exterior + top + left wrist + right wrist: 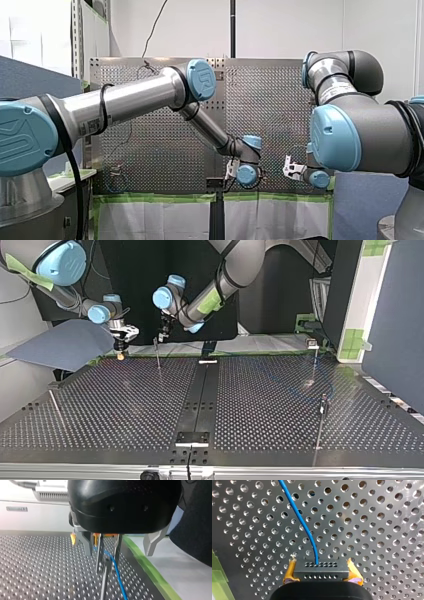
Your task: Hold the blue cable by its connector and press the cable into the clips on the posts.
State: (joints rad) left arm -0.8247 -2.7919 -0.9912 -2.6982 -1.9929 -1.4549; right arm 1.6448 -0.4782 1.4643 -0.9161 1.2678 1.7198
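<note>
**Right wrist view: connector pinched, cable led off to a post**

Right wrist view shows my right gripper [322, 574] pressed onto the black connector [321, 570]. One yellow pad [290, 573] bears against each end of it. The blue cable [298, 517] leaves the connector's upper row of holes and runs ahead of the gripper over the perforated table [382, 530].

In the left wrist view, my left gripper [108, 555] has its thin metal fingers [100, 552] spread, with a gap between them. The cable passes through this gap and slopes down toward the table. The top of a thin post [104, 582] stands between the fingertips, just beside the cable. Whether the cable sits in the post's clip cannot be told. Green tape [147, 565] lines the table's edge beside the gripper.

In the top view, both grippers hang over the table's far edge, near each other. The right gripper is at the view's left, and the left gripper is directly above the same post. Three more posts stand well apart from it: one at the view's left [55, 407] and two at its right [320, 425] [314, 362].
</note>
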